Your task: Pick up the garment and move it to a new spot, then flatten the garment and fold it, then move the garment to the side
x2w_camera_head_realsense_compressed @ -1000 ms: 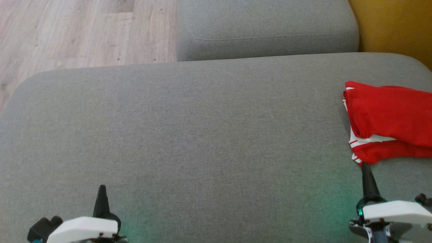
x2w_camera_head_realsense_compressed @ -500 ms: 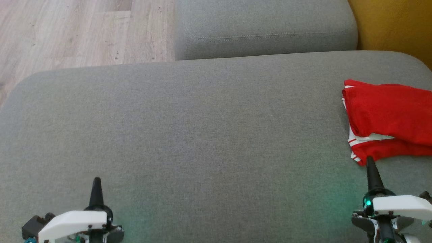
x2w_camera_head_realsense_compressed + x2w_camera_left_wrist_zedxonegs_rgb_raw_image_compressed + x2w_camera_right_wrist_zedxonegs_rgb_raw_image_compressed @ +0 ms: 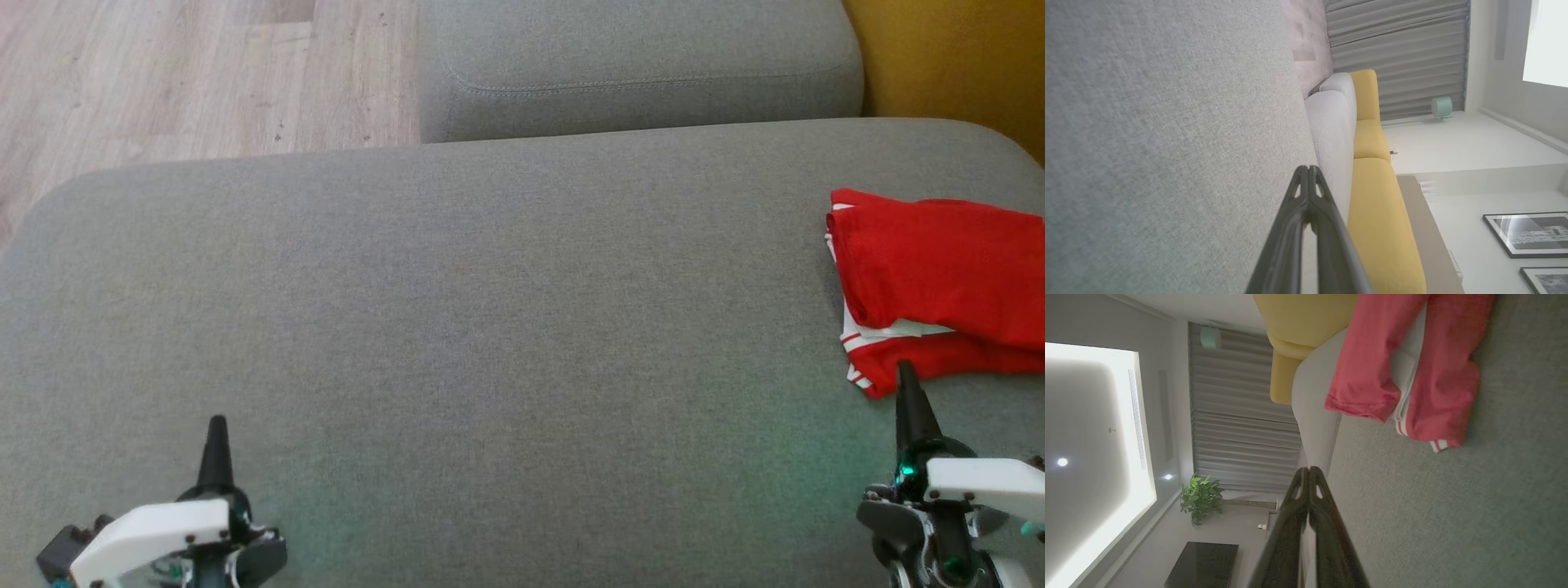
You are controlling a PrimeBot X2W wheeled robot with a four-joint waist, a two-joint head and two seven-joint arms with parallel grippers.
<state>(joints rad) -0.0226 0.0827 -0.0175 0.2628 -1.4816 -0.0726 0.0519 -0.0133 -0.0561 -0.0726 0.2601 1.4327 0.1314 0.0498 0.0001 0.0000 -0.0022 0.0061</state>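
a folded red garment (image 3: 939,273) lies at the right edge of the grey cushion (image 3: 490,327), seemingly parked aside, job near done; the right gripper (image 3: 904,371), pinched shut and empty, hovers near its hem, the left gripper (image 3: 216,425), also closed, well apart

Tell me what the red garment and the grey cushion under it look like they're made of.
Garment: probably a soft, matte jersey-like cloth. It lies in limp folds, with a stitched hem and white stripes at one edge. The exact fibre can't be told.
Cushion: woven upholstery fabric, matte grey. A fine, flecked weave shows across its surface, and its corners are padded and rounded.
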